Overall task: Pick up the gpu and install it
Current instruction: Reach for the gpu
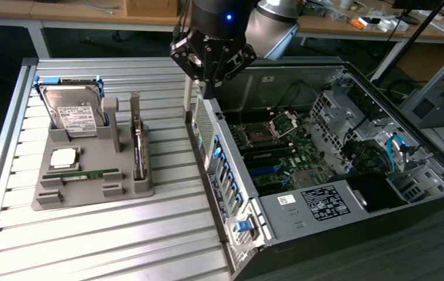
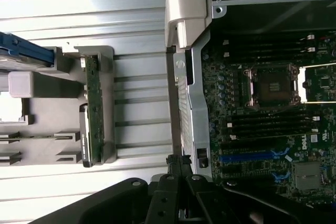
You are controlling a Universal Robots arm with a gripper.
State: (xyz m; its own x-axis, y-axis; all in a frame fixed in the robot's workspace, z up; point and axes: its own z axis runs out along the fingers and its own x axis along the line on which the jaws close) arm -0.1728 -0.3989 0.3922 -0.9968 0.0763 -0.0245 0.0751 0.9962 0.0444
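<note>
Starting on the ext. view's left, a slatted metal table (image 1: 89, 240) carries a grey parts holder (image 1: 124, 190). On the holder, an HDD (image 1: 72, 112) w/ a white label stands leaning back in a blue frame at the far end. A square CPU chip (image 1: 63, 157) lies flat nearer the cam, and a narrow green RAM stick (image 1: 81, 174) sits in a slot nearer again. At the holder's right-hand edge the gpu (image 1: 138, 145) stands upright on its long edge in a slot, not yet picked up. It's a thin flat card w/ a dark greenish board seen nearly edge-on, approx HDD length. A pale metal bracket rises above the board at its far end. The wrist view shows it edge-on too, as a slim green strip w/ a silvery-rimmed dark part alongside. Bare table slats lie btwn the holder and the PC case (image 1: 242, 228). The gripper (image 1: 208, 88) hangs over the far end of the case's wall that faces the holder, well apart from the gpu and higher than it. Its fingers are pressed fully together w/ nothing btwn them; can't tell if the tips touch the wall's edge. Further right the case lies open on its side, w/ the mobo (image 1: 284, 153) facing up. The mobo has a metal-framed CPU socket (image 1: 257, 134) and blue slots. A grey metal cover (image 1: 324, 202) w/ a label sits nearer the cam, and blue cables (image 1: 394, 152) run toward the ext. view's right.
</note>
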